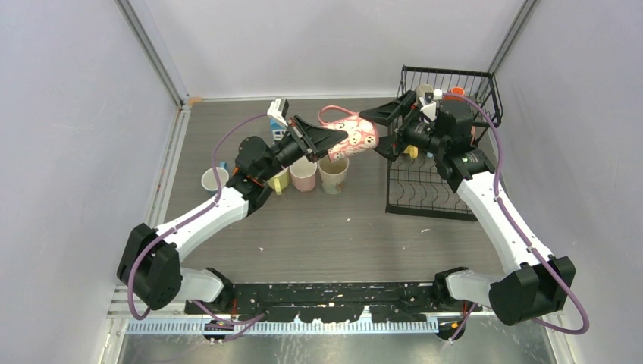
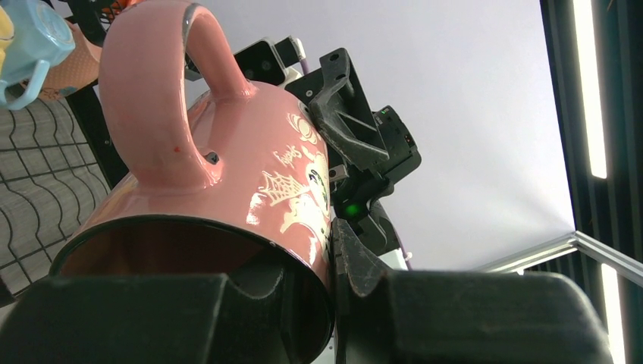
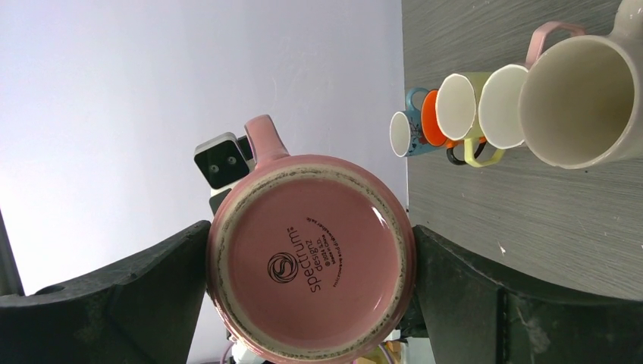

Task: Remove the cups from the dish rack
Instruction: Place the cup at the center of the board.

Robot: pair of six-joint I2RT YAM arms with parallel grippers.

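Observation:
A pink mug with white ghost prints hangs in the air between the two arms, left of the dish rack. My left gripper is shut on its rim, one finger inside the mouth and one outside. My right gripper stands wide open, its fingers flanking the mug's base. Several cups stand in a row on the table below the mug. In the rack's upper basket sit a cream cup and an orange one. A light blue cup shows by the rack wires.
A blue cup stands at the left end of the row. A small toy block house sits behind the left gripper near the back wall. White walls close in the table on three sides.

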